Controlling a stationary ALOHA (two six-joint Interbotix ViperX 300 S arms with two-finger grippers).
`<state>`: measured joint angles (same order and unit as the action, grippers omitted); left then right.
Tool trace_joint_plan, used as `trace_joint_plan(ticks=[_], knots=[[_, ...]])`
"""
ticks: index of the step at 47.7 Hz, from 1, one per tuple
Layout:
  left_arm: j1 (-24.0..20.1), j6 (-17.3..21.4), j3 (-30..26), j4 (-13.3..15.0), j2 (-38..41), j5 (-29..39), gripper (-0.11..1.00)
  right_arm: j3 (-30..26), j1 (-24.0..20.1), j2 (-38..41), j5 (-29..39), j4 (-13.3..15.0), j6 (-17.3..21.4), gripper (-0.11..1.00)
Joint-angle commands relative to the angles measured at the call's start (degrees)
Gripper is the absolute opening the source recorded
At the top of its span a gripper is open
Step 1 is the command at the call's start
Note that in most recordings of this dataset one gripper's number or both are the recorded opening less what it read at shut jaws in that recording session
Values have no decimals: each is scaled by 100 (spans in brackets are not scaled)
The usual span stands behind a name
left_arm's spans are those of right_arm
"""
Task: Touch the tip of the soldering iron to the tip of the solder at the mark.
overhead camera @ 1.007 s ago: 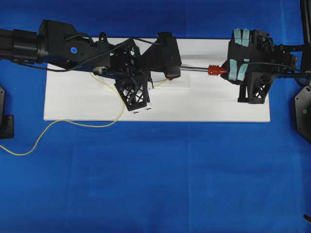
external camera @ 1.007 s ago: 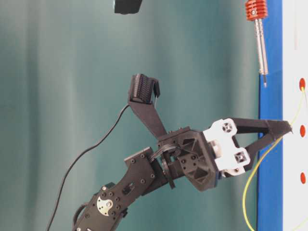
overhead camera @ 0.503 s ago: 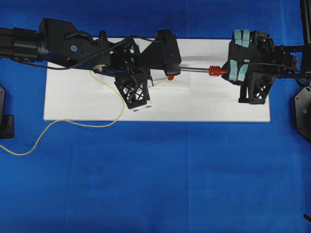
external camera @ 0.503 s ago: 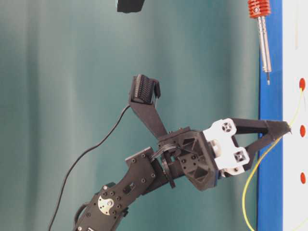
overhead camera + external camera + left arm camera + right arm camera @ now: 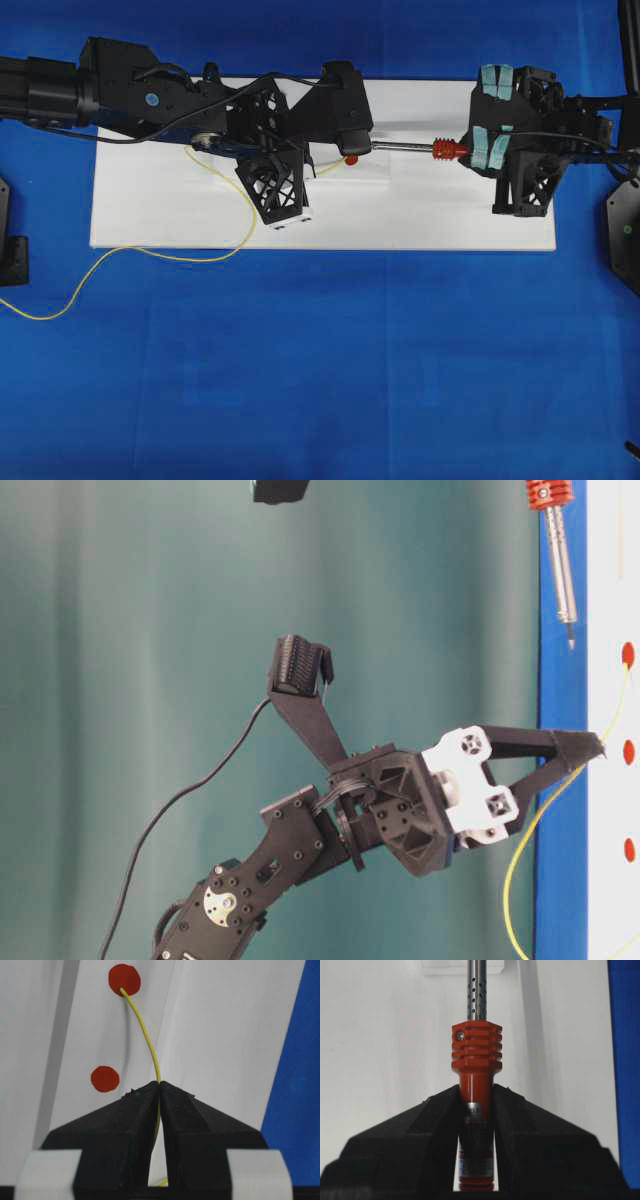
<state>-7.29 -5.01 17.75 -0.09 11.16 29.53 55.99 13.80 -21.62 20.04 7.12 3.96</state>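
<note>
Pinching thin yellow solder (image 5: pixel 150 1050), left hand (image 5: pixel 159 1085); right hand (image 5: pixel 476 1097) clamping ribbed red-orange soldering iron (image 5: pixel 476 1055).

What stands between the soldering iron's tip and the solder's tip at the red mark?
Nothing visible. In the table-level view, the soldering iron tip hangs just short of the red mark, with only open air between. The solder already ends on that mark.

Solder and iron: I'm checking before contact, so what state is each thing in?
Solder: pinched in the left gripper, tip on the upper red mark.
Soldering iron: clamped by the right gripper, tip short of the mark.
Lower red mark: uncovered.
</note>
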Motion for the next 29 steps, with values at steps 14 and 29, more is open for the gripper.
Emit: trace_joint_plan(ticks=[14, 29], knots=[[0, -9, -132, -18, -79, -18, 1, -141, -88, 334, -53, -18, -9, 6], [9, -9, -114, -18, -88, -18, 1, -272, -167, 519, -141, -18, -9, 6]])
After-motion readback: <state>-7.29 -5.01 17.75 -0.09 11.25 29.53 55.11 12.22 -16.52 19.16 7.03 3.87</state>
